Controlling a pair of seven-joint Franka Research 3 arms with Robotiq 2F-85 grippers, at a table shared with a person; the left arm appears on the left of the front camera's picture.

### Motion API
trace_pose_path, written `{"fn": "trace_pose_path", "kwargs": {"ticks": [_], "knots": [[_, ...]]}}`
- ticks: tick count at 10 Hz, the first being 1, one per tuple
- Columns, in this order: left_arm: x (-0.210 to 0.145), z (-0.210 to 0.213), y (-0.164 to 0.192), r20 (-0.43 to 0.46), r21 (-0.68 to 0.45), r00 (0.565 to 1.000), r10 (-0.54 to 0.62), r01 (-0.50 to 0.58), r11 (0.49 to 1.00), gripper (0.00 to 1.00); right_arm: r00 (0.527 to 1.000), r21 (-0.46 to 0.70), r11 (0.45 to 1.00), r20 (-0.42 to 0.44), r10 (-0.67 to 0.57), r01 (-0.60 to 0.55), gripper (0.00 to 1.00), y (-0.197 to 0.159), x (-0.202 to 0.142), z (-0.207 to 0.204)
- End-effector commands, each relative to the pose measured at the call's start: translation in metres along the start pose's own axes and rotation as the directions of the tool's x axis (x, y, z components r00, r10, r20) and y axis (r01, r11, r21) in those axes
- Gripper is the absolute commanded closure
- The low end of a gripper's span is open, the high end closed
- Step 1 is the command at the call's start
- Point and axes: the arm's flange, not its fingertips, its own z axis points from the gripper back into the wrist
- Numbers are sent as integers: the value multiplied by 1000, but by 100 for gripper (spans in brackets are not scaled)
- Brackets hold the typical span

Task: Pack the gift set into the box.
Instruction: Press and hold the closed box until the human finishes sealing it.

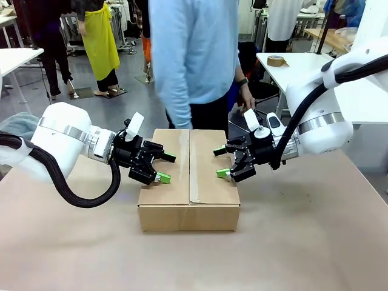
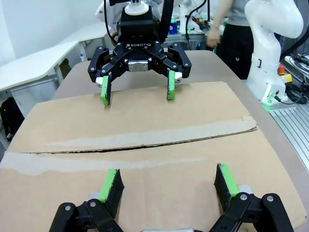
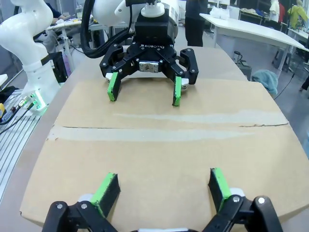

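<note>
The box (image 1: 189, 176) is a brown cardboard carton in the middle of the table, its top flaps folded flat and meeting at a centre seam. The gift set is hidden. My left gripper (image 1: 167, 168) is open over the box's left edge, its green pads just above the flap. My right gripper (image 1: 220, 162) is open over the right edge, facing the left one. In the left wrist view my own fingers (image 2: 167, 176) hover over the box top (image 2: 145, 125), with the right gripper (image 2: 137, 96) opposite. The right wrist view mirrors this: right gripper (image 3: 161, 181), box (image 3: 164, 130), left gripper (image 3: 144, 95).
A person in a light blue top (image 1: 194, 60) stands at the far side just behind the box, one hand (image 1: 247, 100) hanging by the right arm. The brown table (image 1: 303, 242) has free room in front. A tape roll (image 1: 276, 60) lies on a white table behind.
</note>
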Motion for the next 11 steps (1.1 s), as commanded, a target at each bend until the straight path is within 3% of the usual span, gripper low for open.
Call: {"fn": "trace_pose_path", "kwargs": {"ticks": [1,11], "knots": [[-3,0,-2,3,0,1000,-13,13,1000,0,1000,-2,1000,-6,10,-10,0,3,-2,0],[-3,0,-2,3,0,1000,-13,13,1000,0,1000,-2,1000,-6,10,-10,0,3,-2,0]]}}
